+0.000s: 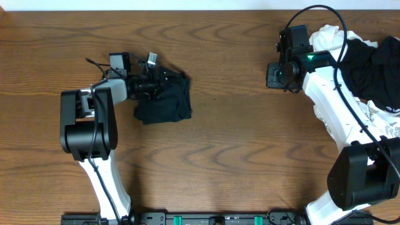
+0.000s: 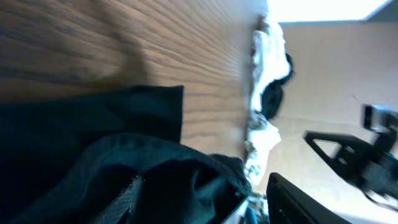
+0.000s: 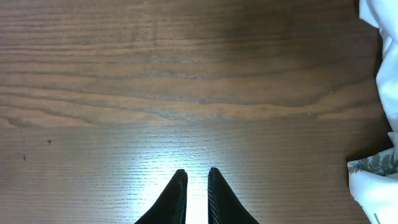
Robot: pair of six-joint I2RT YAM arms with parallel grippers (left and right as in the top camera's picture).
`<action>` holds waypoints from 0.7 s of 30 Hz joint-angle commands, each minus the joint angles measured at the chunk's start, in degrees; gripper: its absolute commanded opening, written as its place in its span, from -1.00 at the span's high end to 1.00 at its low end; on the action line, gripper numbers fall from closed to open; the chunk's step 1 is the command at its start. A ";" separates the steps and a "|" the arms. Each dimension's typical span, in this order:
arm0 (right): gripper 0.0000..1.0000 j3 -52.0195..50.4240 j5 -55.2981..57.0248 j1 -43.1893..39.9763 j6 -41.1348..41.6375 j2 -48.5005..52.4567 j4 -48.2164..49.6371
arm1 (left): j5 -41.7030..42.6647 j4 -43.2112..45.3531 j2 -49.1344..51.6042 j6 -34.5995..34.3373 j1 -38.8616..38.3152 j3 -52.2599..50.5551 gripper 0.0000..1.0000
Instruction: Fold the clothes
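Observation:
A dark garment (image 1: pixel 165 103) lies crumpled on the wooden table left of centre. My left gripper (image 1: pixel 161 79) is at its top edge. In the left wrist view the dark garment (image 2: pixel 93 124) fills the lower left. The jaws (image 2: pixel 205 202) stand wide apart there, with a bunch of the cloth between them and over the left finger. My right gripper (image 1: pixel 273 75) hovers over bare wood at the far right. Its fingers (image 3: pixel 194 177) are nearly together and hold nothing.
A pile of white, black and patterned clothes (image 1: pixel 369 62) lies at the table's right edge behind the right arm. Its white edge shows in the right wrist view (image 3: pixel 388 62) and it appears far off in the left wrist view (image 2: pixel 264 93). Bare table (image 1: pixel 237 144) lies between the arms.

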 commanded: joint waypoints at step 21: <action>0.76 -0.04 0.61 -0.26 1.14 0.70 -0.52 | -7.78 -0.66 -17.40 1.77 -1.57 -0.63 -0.66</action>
